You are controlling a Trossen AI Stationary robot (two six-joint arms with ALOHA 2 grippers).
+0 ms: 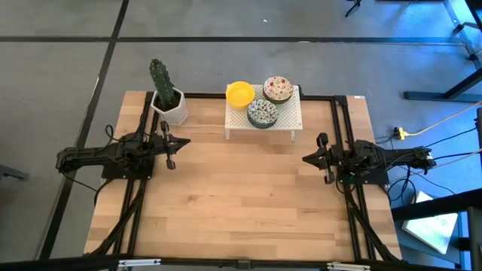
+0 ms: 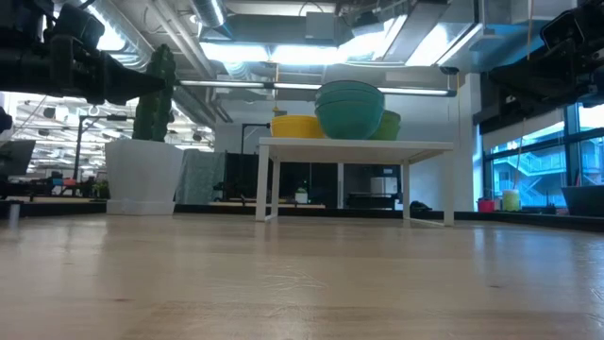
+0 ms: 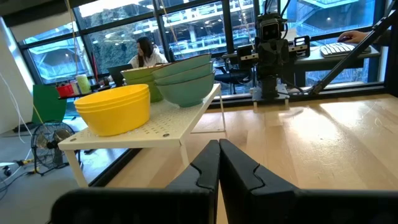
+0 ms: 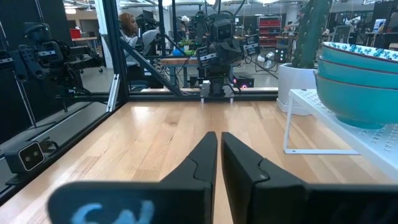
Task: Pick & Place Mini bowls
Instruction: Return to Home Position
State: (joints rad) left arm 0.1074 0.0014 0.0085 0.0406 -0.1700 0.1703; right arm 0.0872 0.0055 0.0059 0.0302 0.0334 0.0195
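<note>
Three stacks of mini bowls rest on a small white perforated shelf [image 1: 290, 120] at the table's far middle: a yellow stack [image 1: 239, 93], a cream stack with reddish pattern [image 1: 277, 88], and a blue-green patterned stack [image 1: 262, 113]. In the left wrist view the yellow stack [image 3: 115, 109] stands nearest, the teal one [image 3: 185, 81] behind it. My left gripper [image 1: 170, 143] waits at the table's left, shut and pointing level, fingertips together [image 3: 219, 146]. My right gripper [image 1: 324, 158] waits at the right, shut [image 4: 219, 138], with the teal bowls [image 4: 357, 81] off to one side.
A white pot with a green cactus [image 1: 167, 98] stands at the far left, beside the shelf. Bare wooden tabletop [image 1: 241, 196] lies between and in front of the arms. A black frame [image 1: 343, 128] runs along the table's sides. A person sits beyond the table [image 3: 146, 53].
</note>
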